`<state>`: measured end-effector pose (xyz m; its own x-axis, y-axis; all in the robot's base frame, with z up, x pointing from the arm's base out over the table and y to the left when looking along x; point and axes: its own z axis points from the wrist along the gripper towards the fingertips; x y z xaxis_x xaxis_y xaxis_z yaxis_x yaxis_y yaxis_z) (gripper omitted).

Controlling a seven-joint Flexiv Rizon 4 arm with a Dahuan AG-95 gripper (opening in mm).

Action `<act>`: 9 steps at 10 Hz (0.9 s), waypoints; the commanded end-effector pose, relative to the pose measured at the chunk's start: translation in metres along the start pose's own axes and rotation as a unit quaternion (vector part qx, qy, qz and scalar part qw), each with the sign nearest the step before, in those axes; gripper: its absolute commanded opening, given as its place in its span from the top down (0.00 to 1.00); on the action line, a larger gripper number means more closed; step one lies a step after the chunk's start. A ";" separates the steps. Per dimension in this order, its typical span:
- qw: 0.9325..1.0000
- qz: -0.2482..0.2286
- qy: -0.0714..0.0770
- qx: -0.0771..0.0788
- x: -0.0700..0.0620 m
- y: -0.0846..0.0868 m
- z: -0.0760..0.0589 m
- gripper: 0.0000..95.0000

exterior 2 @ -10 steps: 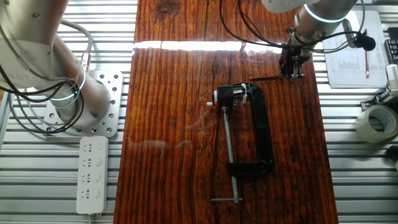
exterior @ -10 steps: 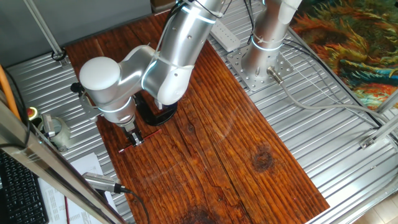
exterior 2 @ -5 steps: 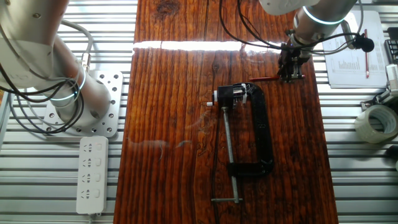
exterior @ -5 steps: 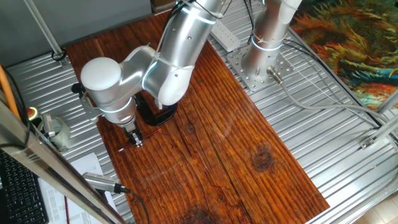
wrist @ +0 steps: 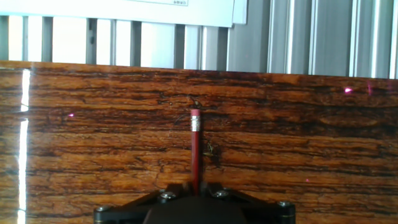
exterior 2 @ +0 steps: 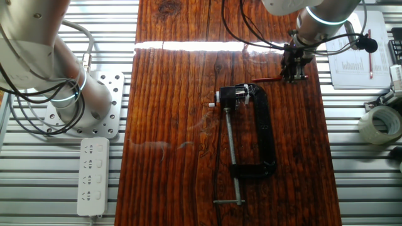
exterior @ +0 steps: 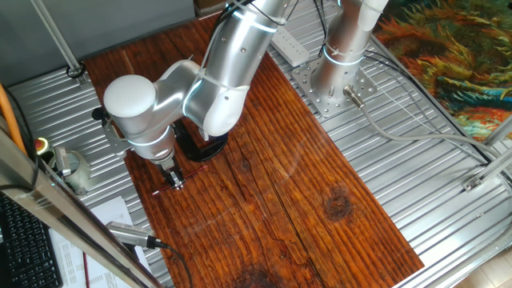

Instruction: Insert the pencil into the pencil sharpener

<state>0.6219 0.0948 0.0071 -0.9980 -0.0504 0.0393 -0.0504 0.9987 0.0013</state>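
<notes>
My gripper [exterior 2: 294,75] is shut on the red pencil [exterior 2: 265,80] near the far right edge of the wooden board. The pencil lies level and sticks out to the left. In the hand view the pencil [wrist: 194,146] runs straight up from between the fingers of the gripper [wrist: 194,185], with its ferrule end on top. The pencil sharpener [exterior 2: 233,95] is a small black block at the near end of the black clamp frame [exterior 2: 269,135], just below and left of the gripper. In the one fixed view the gripper [exterior: 174,182] hangs low over the board and the arm hides most of the clamp.
A grey pen-like tool with a cable [exterior: 132,233] lies off the board's corner. A tape roll [exterior 2: 380,123] and papers [exterior 2: 355,59] sit to the right. A second arm's base [exterior 2: 88,103] and a power strip [exterior 2: 92,176] are at the left.
The gripper with the pencil stayed at about the same height over the board between one second and half a second ago. Since then nothing has visibly moved.
</notes>
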 end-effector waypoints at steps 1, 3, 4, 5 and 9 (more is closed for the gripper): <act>1.000 0.002 0.000 -0.001 0.000 -0.001 0.000 1.00; 1.000 0.002 0.000 0.002 0.000 -0.001 0.000 1.00; 1.000 0.003 -0.001 0.003 0.000 -0.001 -0.001 1.00; 1.000 0.006 -0.001 0.003 0.000 -0.001 -0.004 1.00; 1.000 0.005 -0.004 0.004 -0.003 -0.020 -0.032 1.00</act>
<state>0.6270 0.0707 0.0415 -0.9985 -0.0441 0.0314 -0.0444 0.9990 -0.0077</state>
